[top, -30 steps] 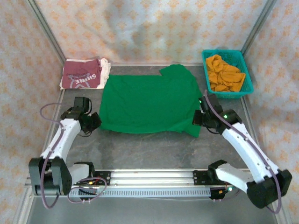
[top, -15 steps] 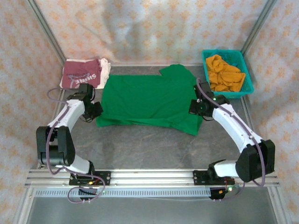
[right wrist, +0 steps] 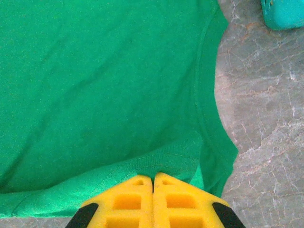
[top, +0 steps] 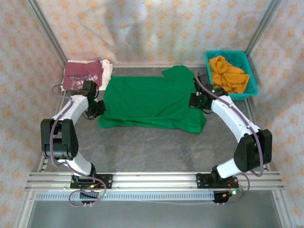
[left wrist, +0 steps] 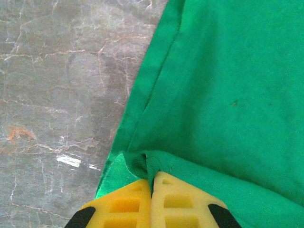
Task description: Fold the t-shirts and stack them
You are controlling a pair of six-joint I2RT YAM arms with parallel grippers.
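**A:** Where is the green t-shirt (top: 152, 102)?

**B:** In the centre of the overhead frame, spread on the grey tabletop (top: 152, 147). Its near edge looks doubled over itself, and how much cloth lies under that fold is hidden.

**A:** And the arms?

**B:** The left end effector (left wrist: 153, 177) is pinched closed on a bunched bit of hem at the shirt's left edge. The right end effector (right wrist: 153, 177) is closed the same way on the hem at the right edge. On each, the yellow fingers meet and the cloth puckers at their tips.

**A:** The other shirt?

**B:** The maroon t-shirt (top: 84, 76) lies folded at upper left, in the back corner near the green one's corner. Its white lettering is hard to read.

**A:** Is there room to move?

**B:** Bare tabletop runs across the lower middle of the frame, in front of the green shirt.

**A:** Any containers?

**B:** A teal basket (top: 250, 88) sits at upper right, just beside the right arm. It holds crumpled orange cloth (top: 228, 76), which covers the basket's floor. I cannot tell what garment it is.
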